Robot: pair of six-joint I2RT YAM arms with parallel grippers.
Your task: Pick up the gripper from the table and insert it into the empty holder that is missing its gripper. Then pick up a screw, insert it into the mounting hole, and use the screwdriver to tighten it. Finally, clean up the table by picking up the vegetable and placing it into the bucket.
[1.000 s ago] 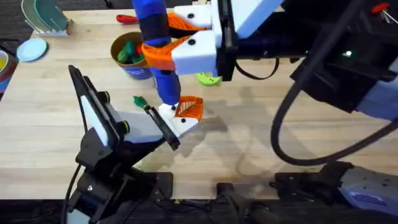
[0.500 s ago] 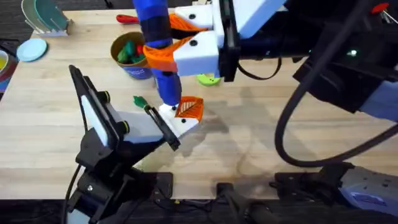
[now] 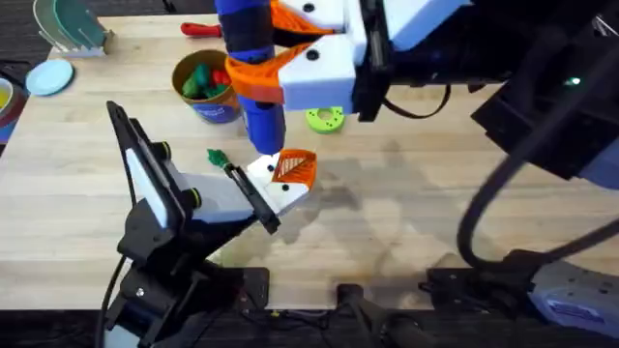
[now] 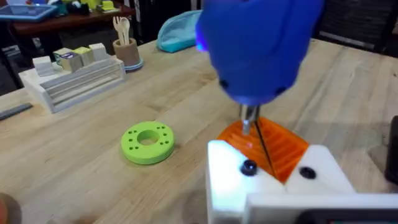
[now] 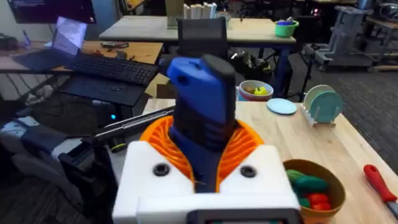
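Overhead view, wooden desk.

Right gripper: white block with orange ribbed pads, fingers clamped on the screwdriver around its thick blue handle. Tool held upright, shaft pointing down; metal tip raised clear of the top face of the holder, as seen in the left wrist view. Right wrist view: blue handle seated between the two orange pads.

Holder: white angular block at desk centre, on the end of the left arm's black claw. Small dark screw heads visible on its upper face.

Gripper: orange ribbed wedge, seated in the holder, touching its white block on the far side. Left wrist view: the orange wedge just behind the screwdriver's shaft.

Left gripper: whether its fingers are open or closed cannot be told.

Vegetable: thin green piece with leafy end, lying on the desk just left of the holder, near the black claw.

Bucket: orange-tan cup with blue lower band, behind the vegetable, holding green and red toy foods.

Green ring-shaped disc: flat on the desk, beyond the holder, apart from it.

Red-handled tool: at the far desk edge, behind the bucket.
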